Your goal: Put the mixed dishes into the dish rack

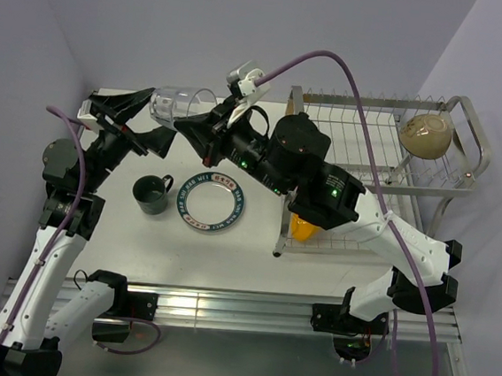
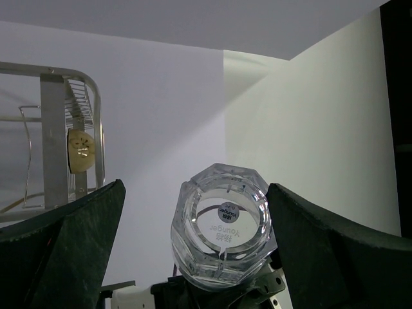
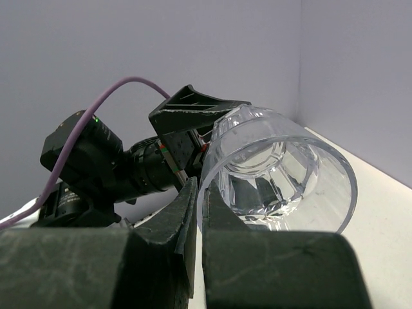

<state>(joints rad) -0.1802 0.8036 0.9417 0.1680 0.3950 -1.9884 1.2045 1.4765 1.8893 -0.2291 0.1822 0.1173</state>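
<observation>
The clear glass [image 1: 182, 103] is held on its side in the air above the table's far left. My right gripper [image 1: 208, 123] is shut on its rim, one finger inside and one outside, as the right wrist view shows [image 3: 199, 209] with the glass [image 3: 283, 174]. My left gripper [image 1: 145, 117] is open, its fingers [image 2: 322, 251] standing either side of the glass's base [image 2: 222, 228] without touching. The dark mug [image 1: 152, 194] and white plate [image 1: 214, 200] are on the table. The beige bowl [image 1: 427, 134] stands in the dish rack's [image 1: 379, 104] upper tier. The orange bowl [image 1: 303, 228] is in the lower tier, partly hidden. The blue tumbler is out of view.
The rack stands at the far right; its frame [image 2: 55, 129] and the beige bowl [image 2: 82, 150] also show in the left wrist view. My right arm reaches across the rack's left end. Purple walls close in behind and at both sides.
</observation>
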